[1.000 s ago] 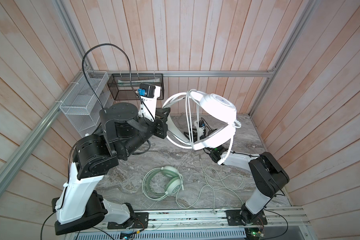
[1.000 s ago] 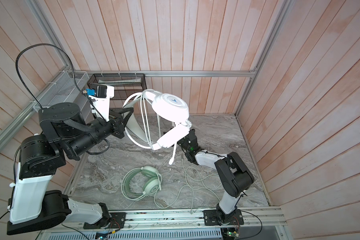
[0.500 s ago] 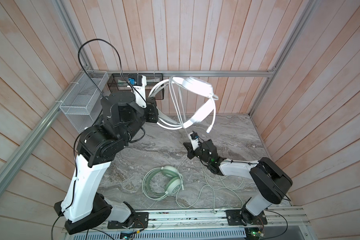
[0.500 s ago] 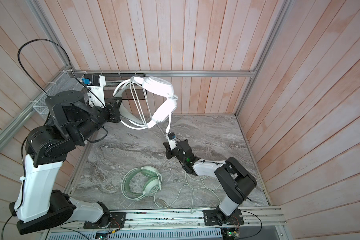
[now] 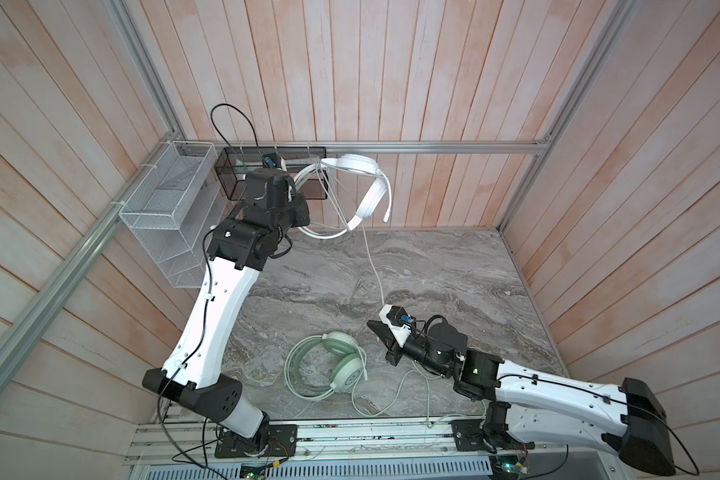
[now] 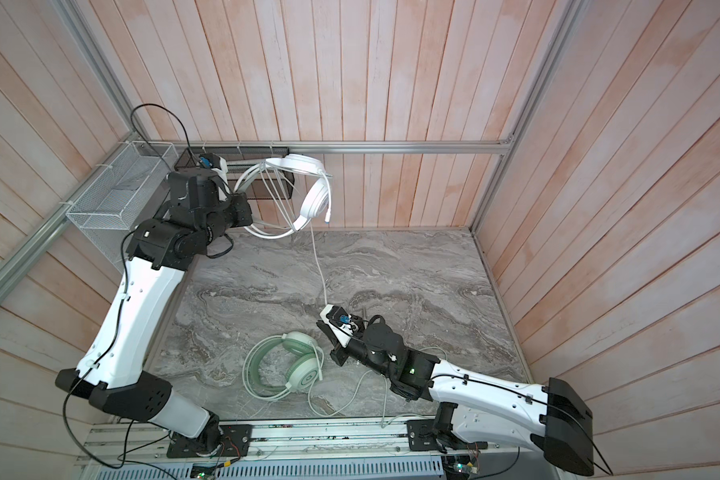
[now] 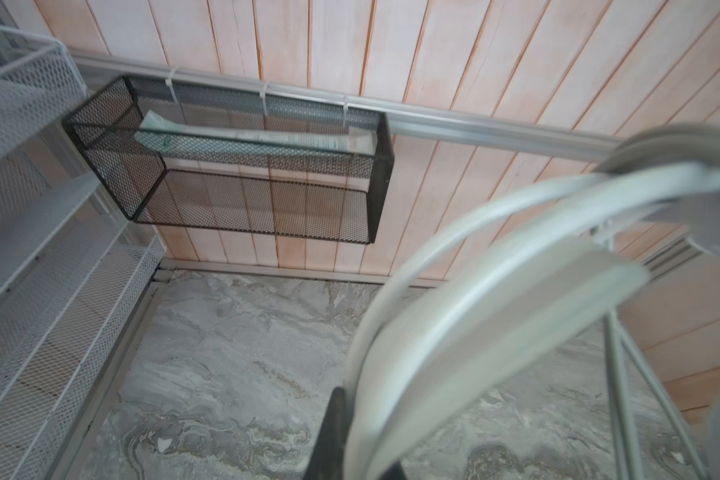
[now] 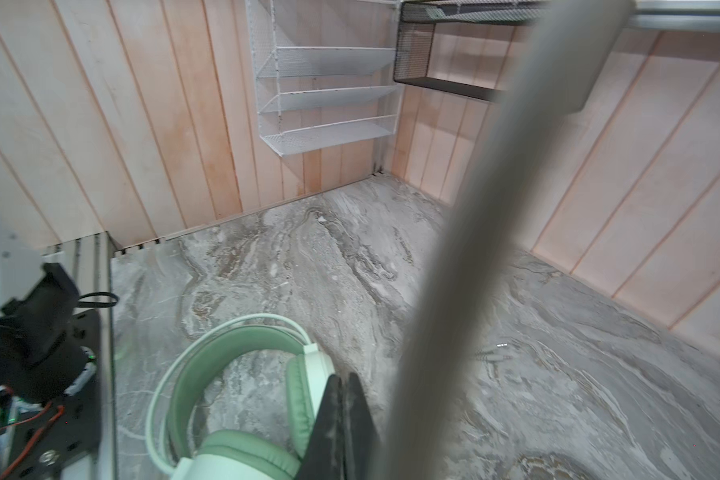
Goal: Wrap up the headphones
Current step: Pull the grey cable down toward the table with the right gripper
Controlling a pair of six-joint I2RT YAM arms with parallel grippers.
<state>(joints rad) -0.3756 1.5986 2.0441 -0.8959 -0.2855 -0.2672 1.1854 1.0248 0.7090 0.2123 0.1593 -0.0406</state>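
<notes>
My left gripper [image 5: 304, 208] [image 7: 350, 419] is shut on the headband of the white headphones [image 5: 360, 183] [image 6: 308, 183] [image 7: 495, 291], held high by the back wall beside the black basket. Cable loops hang across the band. A white cable [image 5: 373, 266] [image 6: 319, 266] runs from them down to my right wrist and shows as a blurred bar [image 8: 474, 249] in the right wrist view. My right gripper [image 5: 371, 325] [image 6: 321, 325] [image 8: 344, 380] is shut and empty, low over the table beside the mint green headphones [image 5: 335, 365] [image 6: 294, 368] [image 8: 242, 365], which lie flat.
A black mesh basket [image 5: 231, 176] [image 7: 246, 195] with a flat pack in it hangs on the back wall. A white wire shelf [image 5: 163, 216] [image 8: 329, 83] hangs on the left wall. The mint cable [image 5: 391, 399] loops over the table's front right. A jack plug [image 8: 491, 353] lies mid-table.
The left arm has swung the white headphones back and up to the basket. The right gripper has shut, dropping away from them to the table beside the mint green headphones.
</notes>
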